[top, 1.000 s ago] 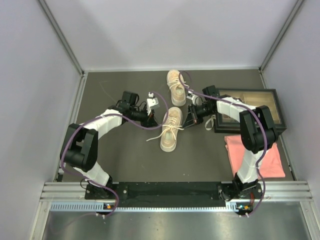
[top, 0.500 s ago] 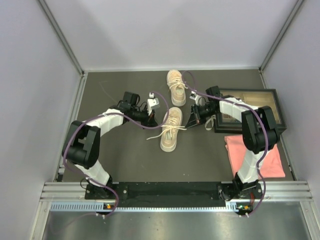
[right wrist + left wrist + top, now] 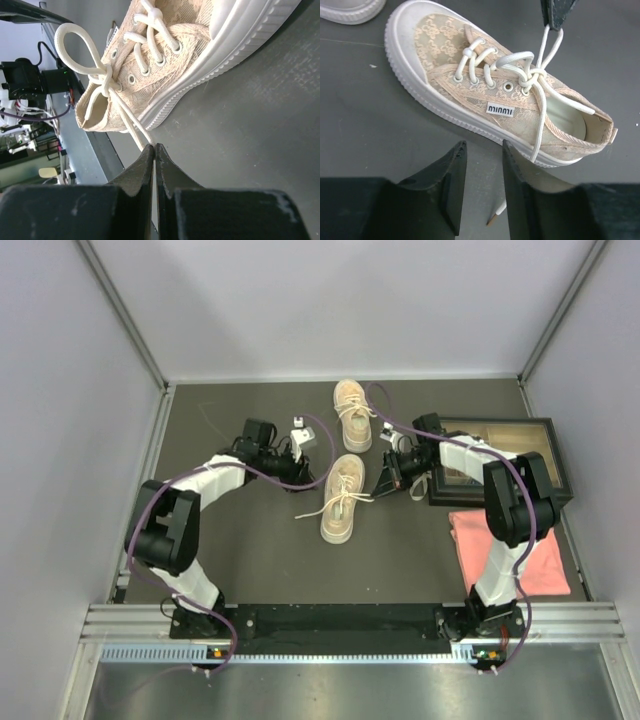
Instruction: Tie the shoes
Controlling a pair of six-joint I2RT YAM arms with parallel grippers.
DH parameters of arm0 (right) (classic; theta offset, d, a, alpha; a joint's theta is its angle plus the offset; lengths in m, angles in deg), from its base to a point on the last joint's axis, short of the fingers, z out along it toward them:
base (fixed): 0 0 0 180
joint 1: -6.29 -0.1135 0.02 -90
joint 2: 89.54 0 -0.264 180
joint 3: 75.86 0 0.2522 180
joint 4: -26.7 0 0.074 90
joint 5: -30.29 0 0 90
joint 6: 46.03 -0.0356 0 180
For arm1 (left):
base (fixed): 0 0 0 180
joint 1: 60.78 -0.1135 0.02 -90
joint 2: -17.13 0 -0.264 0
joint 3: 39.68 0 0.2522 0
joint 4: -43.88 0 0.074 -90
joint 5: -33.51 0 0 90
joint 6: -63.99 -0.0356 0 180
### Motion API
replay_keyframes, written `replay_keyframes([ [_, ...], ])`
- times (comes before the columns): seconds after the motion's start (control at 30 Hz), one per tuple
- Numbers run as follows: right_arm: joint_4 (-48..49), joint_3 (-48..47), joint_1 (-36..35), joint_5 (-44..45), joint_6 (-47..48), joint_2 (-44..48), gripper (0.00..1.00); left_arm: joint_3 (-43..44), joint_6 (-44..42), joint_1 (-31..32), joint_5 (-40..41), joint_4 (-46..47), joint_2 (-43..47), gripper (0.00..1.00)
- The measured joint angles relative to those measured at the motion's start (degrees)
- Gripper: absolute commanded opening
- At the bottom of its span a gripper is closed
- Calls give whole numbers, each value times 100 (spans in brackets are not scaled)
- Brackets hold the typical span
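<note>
The near shoe [image 3: 340, 502] lies mid-table between both grippers. The right gripper [image 3: 153, 149], on the shoe's right, is closed on two strands of its lace [image 3: 125, 116]. The left gripper [image 3: 483, 150], on the shoe's left, is slightly apart and appears empty. The second shoe [image 3: 352, 412] lies just beyond.

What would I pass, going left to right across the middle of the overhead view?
Left arm → nearer shoe → right gripper, pinching that shoe's lace → dark picture frame. The farther shoe and pink cloth lie off this line, so I've left them out.
</note>
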Motion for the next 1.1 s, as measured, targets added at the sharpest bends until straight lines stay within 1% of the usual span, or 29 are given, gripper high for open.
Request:
replay_keyframes([
  [0.03, -20, 0, -7, -17, 0, 0, 0, -2, 13, -9, 46, -11, 57, 49],
  [0.2, -107, 0, -48, -87, 0, 0, 0, -39, 46, 33, 243, -79, 610, 51],
  [0.27, -122, 0, -59, -103, 0, 0, 0, -55, 118, 164, 348, -101, 863, 51],
  [0.4, -197, -13, -85, -173, -4, 2, 0, -52, 466, 752, 601, -94, 1113, 53],
  [0.5, -232, -20, -96, -214, -11, 13, 0, -52, 824, 1250, 876, -166, 1073, 53],
  [0.63, -271, -61, -105, -229, -42, 33, 0, -50, 1266, 1596, 1241, -295, 946, 54],
  [0.93, -319, -140, -129, -289, -42, 35, 0, -2, 1727, 1784, 1952, -411, 688, 52],
  [1.1, -319, -140, -133, -310, -44, 35, 1, 153, 1884, 1799, 2028, -448, 461, 50],
])
